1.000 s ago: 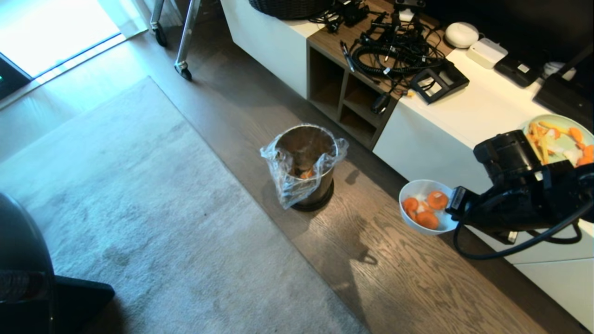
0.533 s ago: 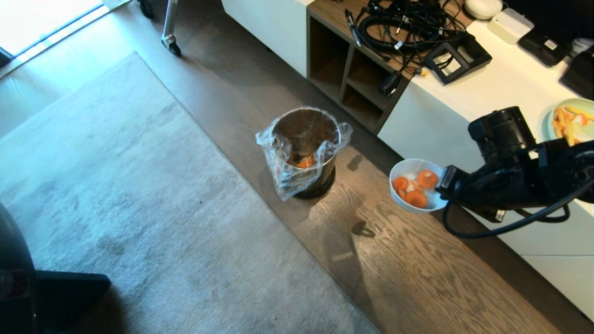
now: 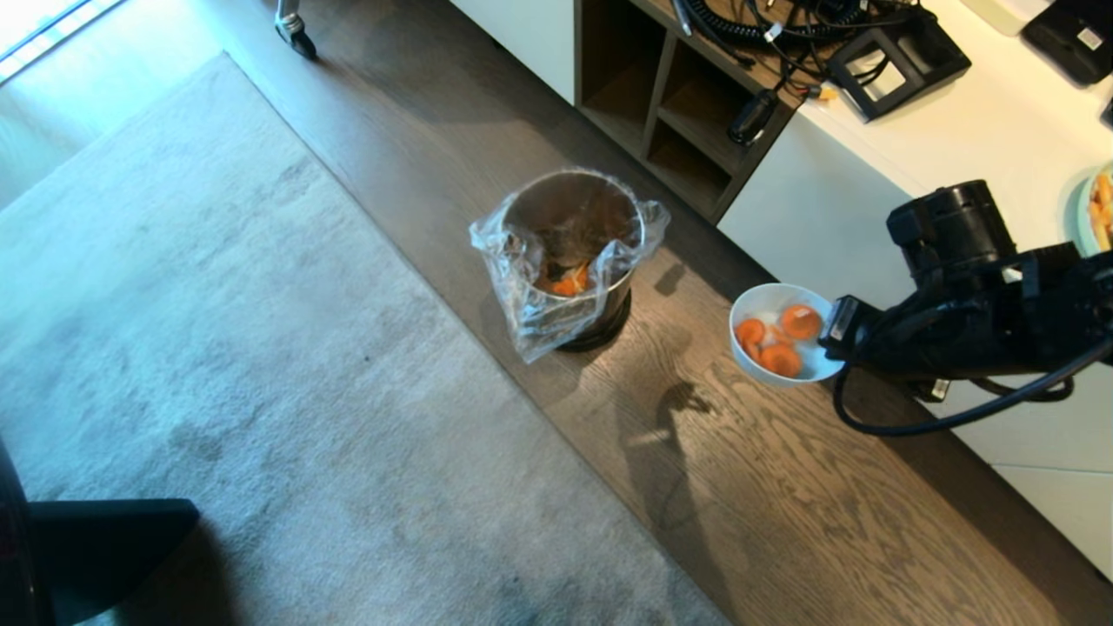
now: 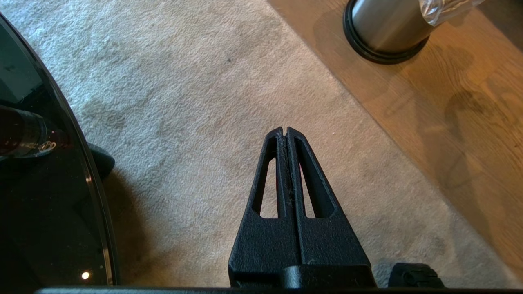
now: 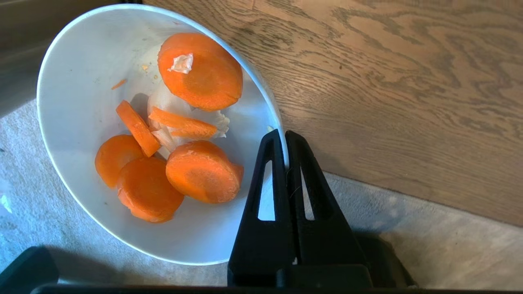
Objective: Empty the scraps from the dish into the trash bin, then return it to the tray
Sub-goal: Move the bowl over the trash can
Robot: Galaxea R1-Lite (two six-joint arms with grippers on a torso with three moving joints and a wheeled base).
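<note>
My right gripper (image 3: 835,335) (image 5: 284,132) is shut on the rim of the dish (image 3: 758,367) (image 5: 81,69), a small white bowl held in the air over the wooden floor. The scraps (image 3: 776,339) (image 5: 192,122), orange carrot slices and pale bits, lie inside it. The trash bin (image 3: 574,252) (image 4: 388,28), brushed metal with a clear bag liner, stands on the floor to the left of the bowl, with orange pieces in it. My left gripper (image 4: 284,130) hangs shut and empty above the carpet. The tray is out of view.
A grey carpet (image 3: 217,365) covers the floor left of the bin. A white cabinet (image 3: 869,200) with open wooden shelves (image 3: 669,104) runs along the right, with cables and devices (image 3: 896,56) on top. A pale green plate's edge (image 3: 1097,209) shows at far right.
The whole view has tilted downward, so the scene has slid up the picture. The right gripper with the bowl has come a little closer to the bin.
</note>
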